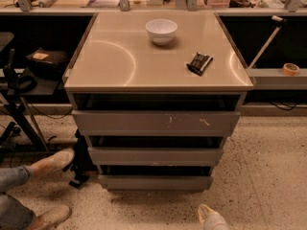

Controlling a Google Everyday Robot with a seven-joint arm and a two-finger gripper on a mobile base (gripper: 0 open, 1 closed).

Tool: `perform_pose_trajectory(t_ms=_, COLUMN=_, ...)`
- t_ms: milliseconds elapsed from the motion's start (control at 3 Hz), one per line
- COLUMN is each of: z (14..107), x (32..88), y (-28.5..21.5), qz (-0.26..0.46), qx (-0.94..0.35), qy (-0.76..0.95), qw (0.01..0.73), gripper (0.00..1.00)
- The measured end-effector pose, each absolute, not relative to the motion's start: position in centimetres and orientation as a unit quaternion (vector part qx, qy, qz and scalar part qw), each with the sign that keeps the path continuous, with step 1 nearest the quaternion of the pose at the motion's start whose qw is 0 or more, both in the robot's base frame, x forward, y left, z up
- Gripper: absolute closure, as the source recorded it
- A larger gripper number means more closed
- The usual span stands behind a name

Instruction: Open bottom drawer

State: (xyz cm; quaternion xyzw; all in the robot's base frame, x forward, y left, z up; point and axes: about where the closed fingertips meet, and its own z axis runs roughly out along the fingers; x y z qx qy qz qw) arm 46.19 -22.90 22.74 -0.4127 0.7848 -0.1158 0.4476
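We see a glossy top point(120, 56), a matt grey bottom drawer point(154, 182), and our smooth pale gripper point(206, 213) low by the speckled floor point(268, 176).

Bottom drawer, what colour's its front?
The bottom drawer is plain grey, camera view; pincer in front, rightward.

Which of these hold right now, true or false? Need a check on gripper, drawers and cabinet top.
1. A white bowl sits on the cabinet top. True.
2. The gripper touches the bottom drawer. False: it is at the picture's bottom edge, right of centre, over the floor and apart from the drawer front.
3. The bottom drawer front carries white scuff marks. False: the scuff marks are on the top drawer front.
4. A dark packet lies on the cabinet top, toward the picture's right of the bowl. True.
5. A person's shoes show at the picture's lower left. True.
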Motion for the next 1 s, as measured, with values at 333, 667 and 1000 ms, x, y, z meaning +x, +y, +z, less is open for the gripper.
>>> perform_pose_trajectory(t_ms=333, z=22.74, x=46.21, y=-22.9, qz=-0.116, qx=-0.412, qy=0.785, qw=0.447, gripper=0.58)
perform_pose_trajectory(t_ms=667, z=22.74, x=46.21, y=-22.9, qz=-0.116, qx=-0.412, qy=0.785, qw=0.447, gripper=0.35)
perform_pose_trajectory(t_ms=1000, z=22.74, x=46.21, y=-22.9, qz=-0.116, qx=-0.412, qy=0.785, qw=0.447, gripper=0.12)
